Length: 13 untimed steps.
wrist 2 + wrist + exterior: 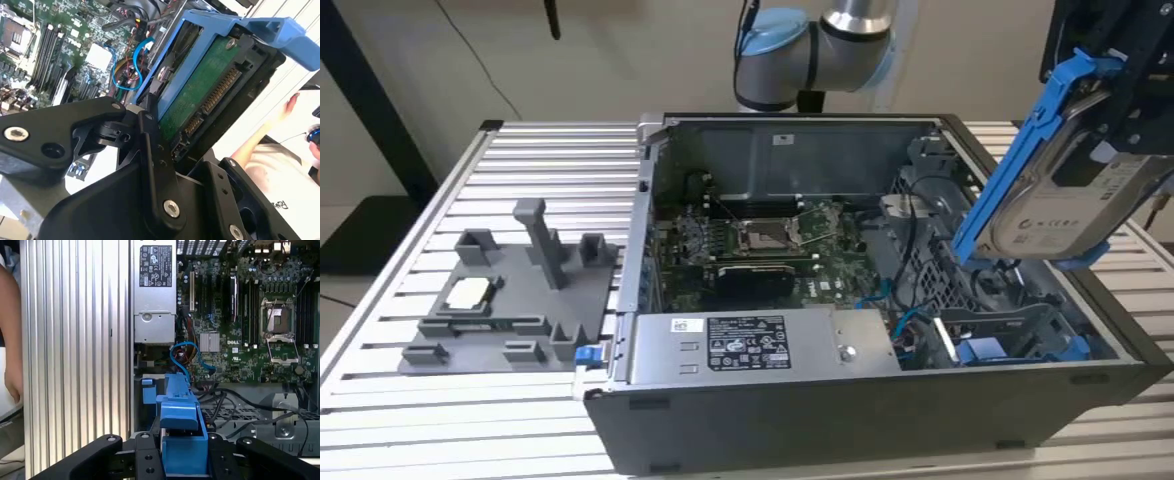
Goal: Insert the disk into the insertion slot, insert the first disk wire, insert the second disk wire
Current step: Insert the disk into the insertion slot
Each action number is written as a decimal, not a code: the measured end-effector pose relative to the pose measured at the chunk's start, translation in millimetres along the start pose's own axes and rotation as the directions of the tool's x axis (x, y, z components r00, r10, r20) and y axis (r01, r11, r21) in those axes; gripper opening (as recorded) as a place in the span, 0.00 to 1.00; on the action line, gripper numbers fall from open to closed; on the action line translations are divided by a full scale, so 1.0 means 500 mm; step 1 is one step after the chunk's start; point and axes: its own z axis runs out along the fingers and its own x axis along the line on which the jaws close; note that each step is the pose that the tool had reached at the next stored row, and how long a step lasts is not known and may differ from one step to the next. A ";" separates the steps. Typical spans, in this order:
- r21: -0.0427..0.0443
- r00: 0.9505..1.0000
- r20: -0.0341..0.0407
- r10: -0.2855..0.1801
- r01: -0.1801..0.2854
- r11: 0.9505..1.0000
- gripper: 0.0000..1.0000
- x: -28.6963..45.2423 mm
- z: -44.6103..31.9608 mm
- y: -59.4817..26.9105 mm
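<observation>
My gripper [1125,100] is shut on the disk [1061,200], a silver-grey drive with a white label in a bright blue carrier. It hangs tilted in the air above the open computer case's side at the exterior view's right. The insertion slot [1014,340], a grey bay with blue rails, lies below it in the case's near corner. In the second wrist view the disk's green underside [205,85] and connector face me between black fingers [150,145]. In the first wrist view my gripper [182,460] clamps the blue carrier [180,415]. A thin blue wire [192,357] loops loose inside the case.
The open case [854,420] holds a motherboard [774,245] and a grey labelled power-supply box [761,345]. A grey fixture plate [507,300] with posts sits on the slatted table at the exterior view's left. A person's arm [10,340] is beside the table.
</observation>
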 end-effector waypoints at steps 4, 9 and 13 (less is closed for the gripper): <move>0.000 1.000 0.000 0.000 0.000 1.000 0.33 0.000 0.003 0.000; 0.000 1.000 0.000 0.000 0.000 1.000 0.33 0.000 0.007 0.000; 0.000 1.000 0.000 0.000 0.000 1.000 0.33 0.000 0.010 0.000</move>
